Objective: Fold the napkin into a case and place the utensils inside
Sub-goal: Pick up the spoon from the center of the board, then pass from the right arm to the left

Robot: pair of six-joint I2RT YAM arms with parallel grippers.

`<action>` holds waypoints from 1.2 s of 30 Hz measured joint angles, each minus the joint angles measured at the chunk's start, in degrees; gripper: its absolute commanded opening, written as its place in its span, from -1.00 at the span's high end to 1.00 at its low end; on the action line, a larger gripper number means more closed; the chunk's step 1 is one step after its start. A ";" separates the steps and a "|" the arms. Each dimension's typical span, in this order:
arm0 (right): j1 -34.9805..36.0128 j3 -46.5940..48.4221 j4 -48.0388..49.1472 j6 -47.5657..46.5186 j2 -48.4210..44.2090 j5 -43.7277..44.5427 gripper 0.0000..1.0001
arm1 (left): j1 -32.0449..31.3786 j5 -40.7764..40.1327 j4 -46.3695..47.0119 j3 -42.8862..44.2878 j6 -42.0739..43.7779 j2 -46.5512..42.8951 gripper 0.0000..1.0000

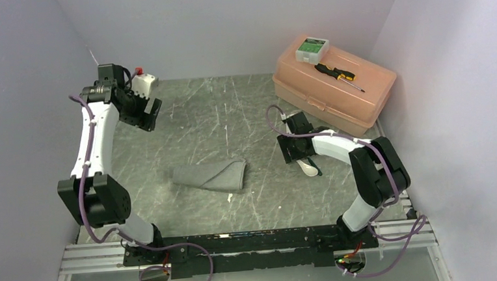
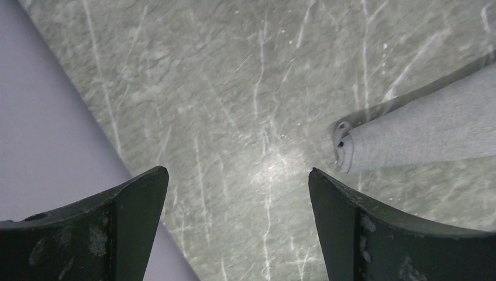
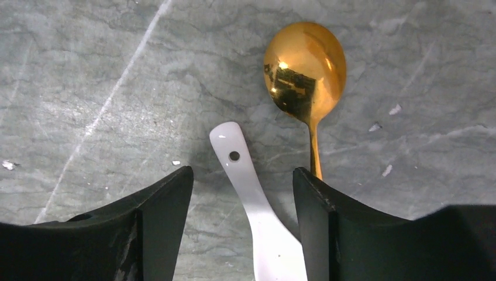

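Observation:
The grey napkin (image 1: 210,176) lies folded in the middle of the table; its rolled end shows in the left wrist view (image 2: 421,132). My left gripper (image 1: 148,117) is open and empty, raised at the far left; its jaws (image 2: 238,175) stand wide apart. My right gripper (image 1: 297,152) is open and low over the two spoons. The white spoon (image 3: 257,199) lies between its fingers, untouched on the left side. The gold spoon (image 3: 305,67) lies beside it, bowl ahead, handle under the right finger (image 3: 327,216). The white spoon's bowl shows in the top view (image 1: 309,168).
An orange plastic box (image 1: 333,83) stands at the back right with a black-and-yellow screwdriver (image 1: 338,76) and a small white-green box (image 1: 312,48) on its lid. The white and red piece at the back left is part of my left arm. Walls close three sides.

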 measured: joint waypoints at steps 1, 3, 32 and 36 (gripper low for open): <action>-0.11 0.48 -0.24 -0.04 0.50 -0.24 -0.20 | 0.00 0.85 -0.37 0.90 -0.66 1.22 -0.90; -0.39 1.60 -0.92 -0.26 1.49 -1.53 -0.04 | 0.00 2.45 -1.03 2.51 -1.70 3.08 -0.89; 20.00 24.06 8.68 -3.56 -2.47 -18.91 1.00 | -14.16 40.33 1.75 -0.31 -25.07 5.03 -0.74; 22.60 23.41 14.23 -3.52 -2.86 -19.58 1.00 | -14.19 46.25 5.09 -1.46 -30.42 2.40 -0.40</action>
